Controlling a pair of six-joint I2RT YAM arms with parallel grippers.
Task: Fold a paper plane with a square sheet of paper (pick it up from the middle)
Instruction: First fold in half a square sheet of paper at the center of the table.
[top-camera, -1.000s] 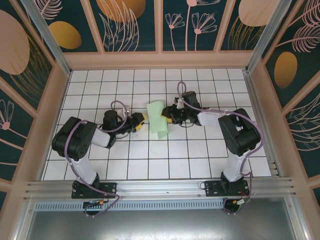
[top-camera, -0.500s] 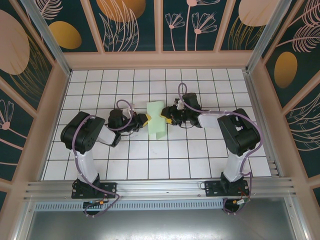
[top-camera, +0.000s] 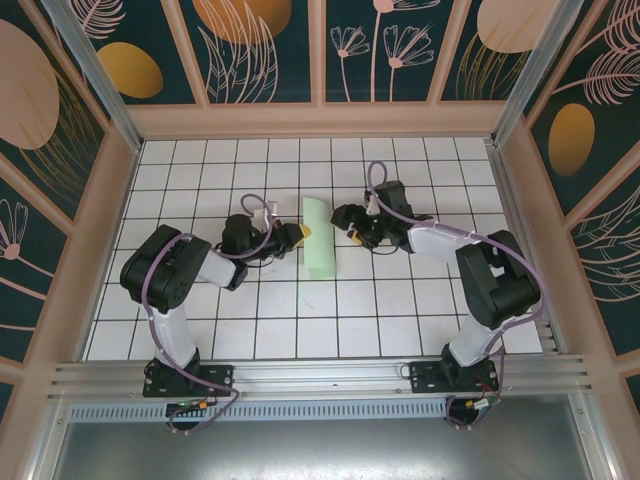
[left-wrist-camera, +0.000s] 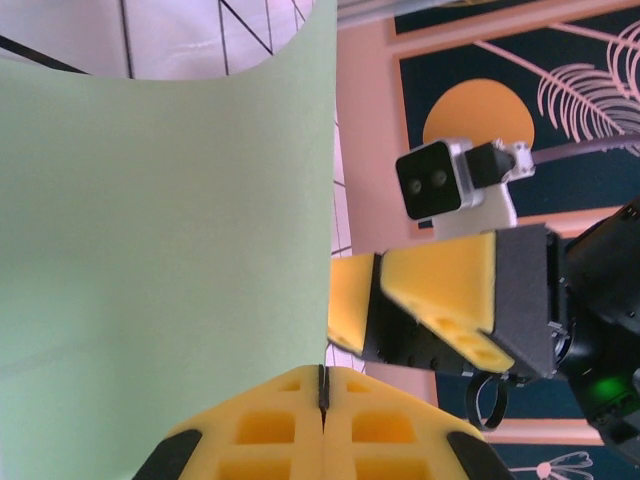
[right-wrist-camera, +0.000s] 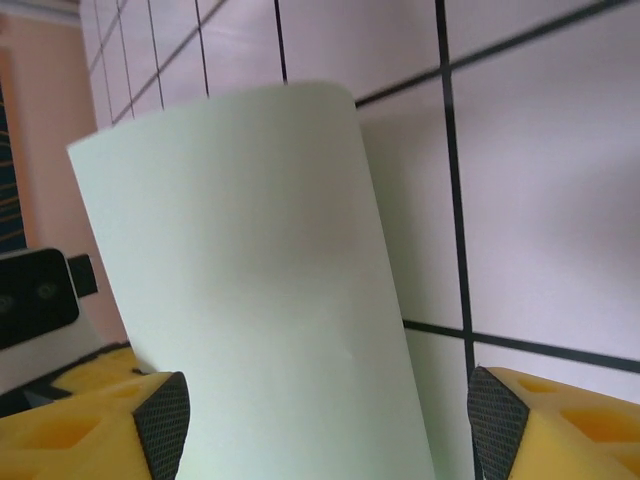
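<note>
Left wrist, left jaws pinching plain paper (left-wrist-camera: 160, 250)

The left arm (top-camera: 160, 280) and the right arm (top-camera: 495, 280) are built alike: bulky black joint housings joined by smooth white link shells, each rising from a black base plate (top-camera: 187, 378) bolted to the rail. A thin lilac cable (top-camera: 256, 204) loops along each arm. The left pincer (left-wrist-camera: 322, 415) has yellow fingers moulded with square waffle pockets and dark textured corners. The right pincer (left-wrist-camera: 378, 300) carries the same yellow wedges on a black body, where a small green light (left-wrist-camera: 601, 386) glows. Above it sits a white wrist camera (left-wrist-camera: 455, 180) with a black, two-lens face.
</note>
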